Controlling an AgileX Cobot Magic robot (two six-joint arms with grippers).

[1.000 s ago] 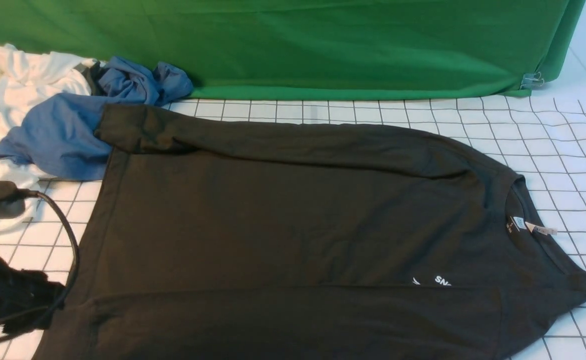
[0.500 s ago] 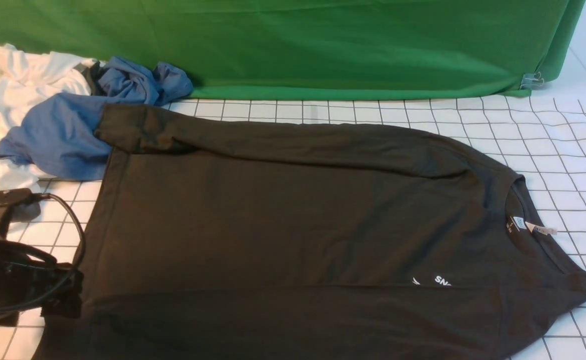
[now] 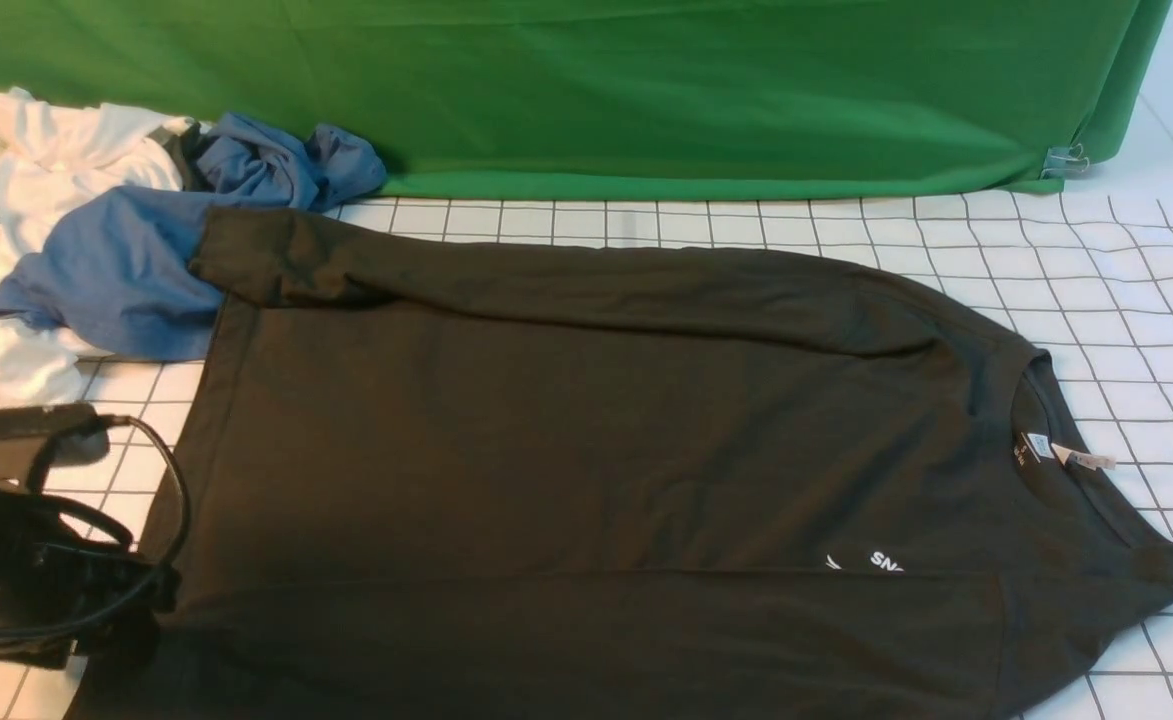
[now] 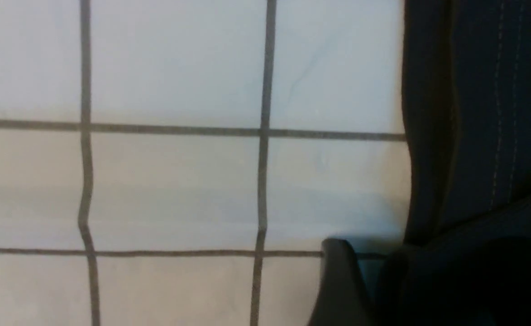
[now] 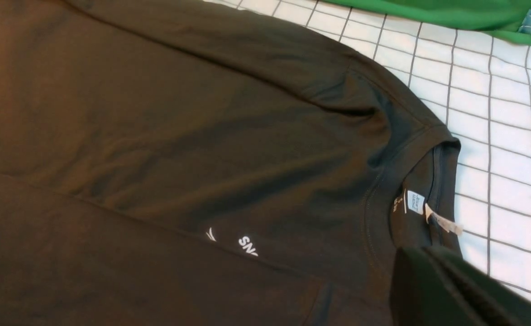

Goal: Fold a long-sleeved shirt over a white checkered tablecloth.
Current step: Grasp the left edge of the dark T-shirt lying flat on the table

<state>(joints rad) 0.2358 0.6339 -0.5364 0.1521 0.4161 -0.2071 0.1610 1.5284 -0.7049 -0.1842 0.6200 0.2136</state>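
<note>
Front view: the long-sleeved shirt [image 3: 586, 450] lies flat on the white checkered tablecloth [image 3: 1126, 300], left jaws at its hem [image 3: 196, 440]. Left wrist view: hem close — jaw gap unclear; the robot should pinch both layers. Right wrist view: right jaws shut, near the collar [image 5: 446, 172].

long-sleeved shirt [image 3: 566, 450] runs off the front view's bottom — chest lettering [image 3: 886, 561] half under a fold, neck label [image 3: 1041, 447] unreadably tiny.
</note>
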